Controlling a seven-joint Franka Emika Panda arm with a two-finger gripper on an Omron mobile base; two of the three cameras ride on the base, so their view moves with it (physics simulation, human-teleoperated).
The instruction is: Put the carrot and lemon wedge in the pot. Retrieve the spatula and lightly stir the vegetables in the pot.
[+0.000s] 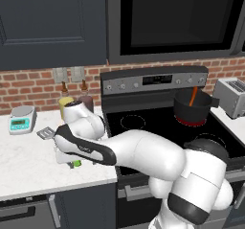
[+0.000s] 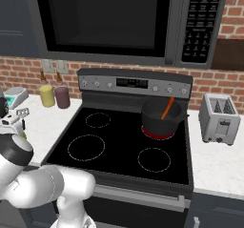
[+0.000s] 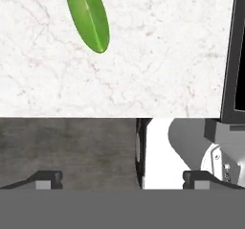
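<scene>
Currently your pincer is spread wide, holding nothing, above the marble tabletop. Lemon wedge lies ahead, off-centre; centre the fingertips across its narrow width before descending. Carrot already leans in the pot.

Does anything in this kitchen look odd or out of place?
Only small things: a slender orange carrot leans upright against the rim of the squat black pot, and a lime-green wedge lies loose on the white marble counter.

We see a home kitchen, black stove under a microwave, brick wall, toaster on the right, marble counter on the left.
</scene>
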